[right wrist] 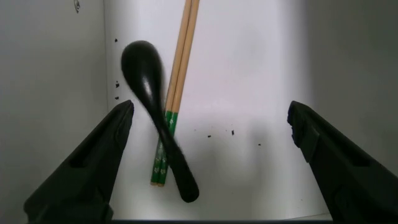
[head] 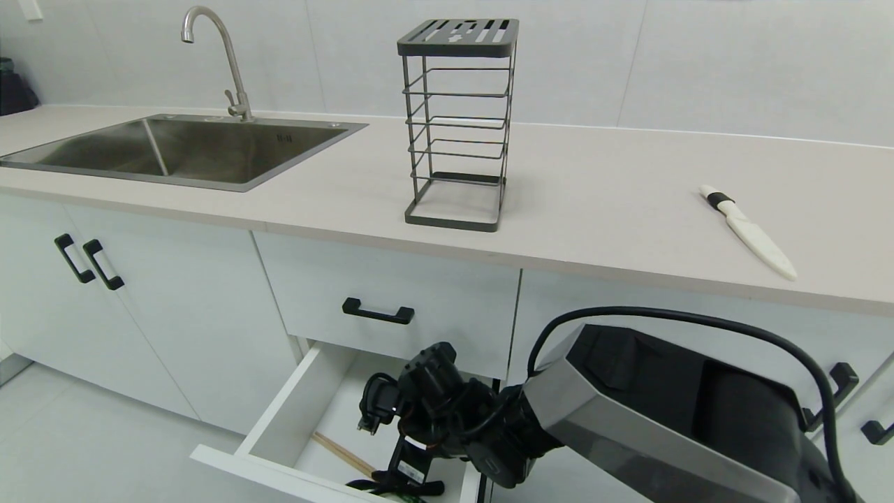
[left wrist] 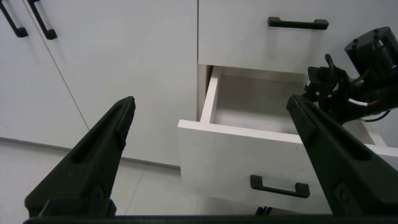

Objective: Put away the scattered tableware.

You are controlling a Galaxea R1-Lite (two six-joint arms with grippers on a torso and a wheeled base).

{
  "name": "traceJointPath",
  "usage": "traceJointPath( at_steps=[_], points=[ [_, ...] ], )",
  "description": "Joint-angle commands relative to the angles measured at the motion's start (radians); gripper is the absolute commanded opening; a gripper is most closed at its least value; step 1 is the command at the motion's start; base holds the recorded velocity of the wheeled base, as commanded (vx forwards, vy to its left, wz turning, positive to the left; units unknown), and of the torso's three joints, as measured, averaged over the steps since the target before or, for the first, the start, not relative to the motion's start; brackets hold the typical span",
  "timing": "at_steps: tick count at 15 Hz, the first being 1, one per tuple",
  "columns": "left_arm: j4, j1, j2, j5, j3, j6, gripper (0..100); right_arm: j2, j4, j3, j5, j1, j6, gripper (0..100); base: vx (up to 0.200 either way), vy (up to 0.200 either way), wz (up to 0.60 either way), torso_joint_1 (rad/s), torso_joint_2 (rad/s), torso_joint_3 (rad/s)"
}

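1. The right gripper (right wrist: pixel 209 112) hangs over the floor of the open drawer (head: pixel 279 412), its fingers spread wide and holding nothing.
2. The right wrist view looks straight down into the drawer. A black spoon (right wrist: pixel 155 106) lies slantwise across a pair of wooden chopsticks (right wrist: pixel 177 74), and its handle crosses their green-banded ends. Both lie close to one side wall of the drawer.
3. The left gripper (left wrist: pixel 211 102) is low in front of the cabinets. Its fingers are also parted and empty, and it faces the pulled-out drawer front with its black handle.
4. In the head view, the right arm comes in from the lower right and bends down over the drawer, wrist pointing downward.
5. On the pale counter (head: pixel 594 181) a white knife (head: pixel 747 230) with a black band lies flat on the right, well apart from the rest.
6. A dark wire rack (head: pixel 457 126) stands upright mid-counter.
7. A steel sink (head: pixel 181 147) with a curved faucet (head: pixel 223 56) sits on the left, against a light tiled wall.
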Motion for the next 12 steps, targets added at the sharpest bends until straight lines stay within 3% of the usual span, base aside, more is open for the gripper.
traceJointPath(
  at_steps=[1, 5, 12],
  points=[
    [0.0, 0.0, 0.001, 0.0, 0.0, 0.0, 100, -0.045, 0.001, 0.006, 0.001, 0.001, 0.0, 100, 0.0, 0.0, 0.0, 0.0, 0.0, 0.0],
    [0.0, 0.0, 0.001, 0.0, 0.0, 0.0, 100, -0.137, -0.009, 0.075, 0.001, 0.009, -0.002, 100, 0.0, 0.0, 0.0, 0.0, 0.0, 0.0],
    [0.0, 0.0, 0.001, 0.0, 0.0, 0.0, 100, -0.402, -0.124, 0.396, -0.006, 0.015, -0.002, 100, 0.0, 0.0, 0.0, 0.0, 0.0, 0.0]
  ],
)
